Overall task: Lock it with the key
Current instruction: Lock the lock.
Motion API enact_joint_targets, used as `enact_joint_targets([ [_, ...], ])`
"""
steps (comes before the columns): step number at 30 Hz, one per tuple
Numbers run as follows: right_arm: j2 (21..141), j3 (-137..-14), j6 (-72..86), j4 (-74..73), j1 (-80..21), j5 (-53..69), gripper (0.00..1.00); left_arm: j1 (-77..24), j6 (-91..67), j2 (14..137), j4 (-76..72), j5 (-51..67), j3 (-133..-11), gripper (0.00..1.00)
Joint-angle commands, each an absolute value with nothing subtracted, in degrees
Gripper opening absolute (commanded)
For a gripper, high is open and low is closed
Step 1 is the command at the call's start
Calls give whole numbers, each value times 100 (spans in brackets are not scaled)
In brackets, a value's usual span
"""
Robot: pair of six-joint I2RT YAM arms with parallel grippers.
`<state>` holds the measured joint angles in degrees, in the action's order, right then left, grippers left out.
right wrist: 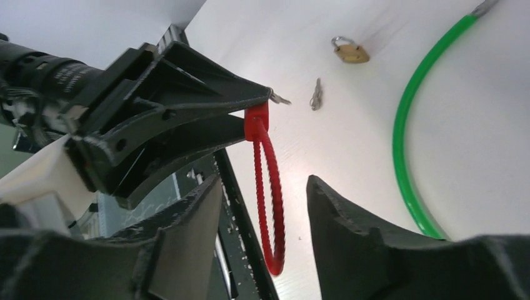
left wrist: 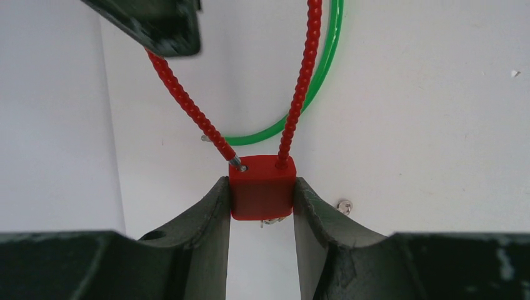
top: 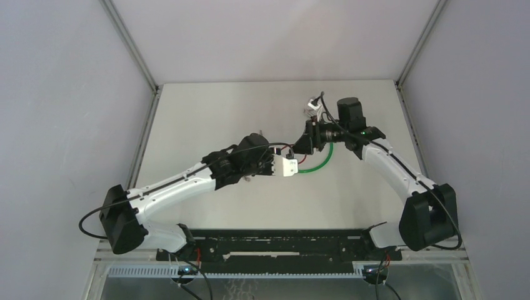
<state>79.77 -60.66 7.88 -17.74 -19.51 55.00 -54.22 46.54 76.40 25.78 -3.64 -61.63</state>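
Left gripper (left wrist: 261,187) clamps red padlock (left wrist: 262,197); right gripper (right wrist: 262,181) open astride cable loop (right wrist: 277,212). Next: pinch key (right wrist: 279,98) past left fingertips, turn.

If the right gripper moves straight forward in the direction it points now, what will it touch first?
Probably the red cable loop, which hangs just ahead within the open right gripper. Behind it is the red padlock, held by the left gripper. Depth is unclear.
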Motion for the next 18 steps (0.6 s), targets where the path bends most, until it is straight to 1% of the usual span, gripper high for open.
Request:
enact_joint_targets([
  [1,7440,-6091,797,-1586,-1667,5666,65,-5320,4173,7679,2170,-370,-6291,0],
  [4,7144,-6091,889,-1498,-1281,5659,71,-5149,3786,7723,2158,-272,-6464,0],
  [8,6871,-6028,1295,-1326,-966,5466,75,-4901,3220,7768,2100,-232,-6783,0],
  [11,6695,-5608,2052,-479,-973,5424,76,-4834,2870,7782,1930,-356,-6991,0],
  [13,6791,-5514,2537,-34,-994,5474,77,-4809,2631,7822,1839,-453,-7162,0],
  [18,6905,-5409,3032,839,-1497,5146,77,-4790,2086,7984,1713,-520,-7580,0],
])
